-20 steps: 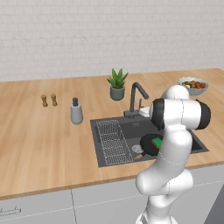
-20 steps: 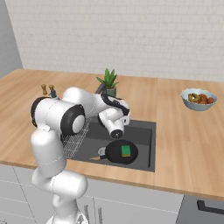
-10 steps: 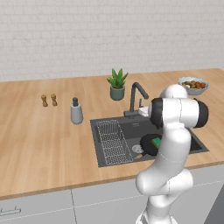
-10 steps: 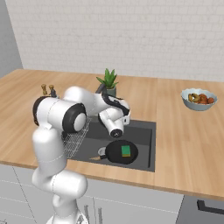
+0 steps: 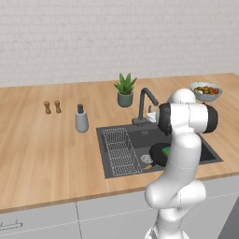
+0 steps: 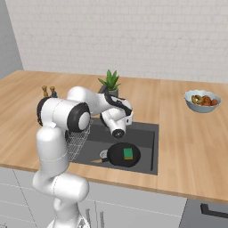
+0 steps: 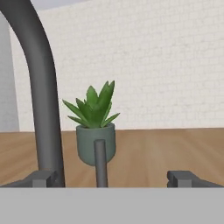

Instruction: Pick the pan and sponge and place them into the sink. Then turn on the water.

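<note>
The pan (image 6: pixel 123 155) lies in the sink (image 6: pixel 148 133) with the sponge (image 6: pixel 128 153) on it (arm half-hides both in the left view). The gripper (image 7: pixel 114 178), spread wide and empty, faces the faucet (image 7: pixel 37 100); its lever (image 7: pixel 100 162) stands between the fingertips.

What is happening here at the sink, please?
The pan already lies in the sink, with the green sponge on top of it. The white arm has its open, empty gripper at the faucet; in the hand view the small lever stands between the fingertips, not yet gripped. No water is visibly running. A potted plant stands behind on the counter.
</note>
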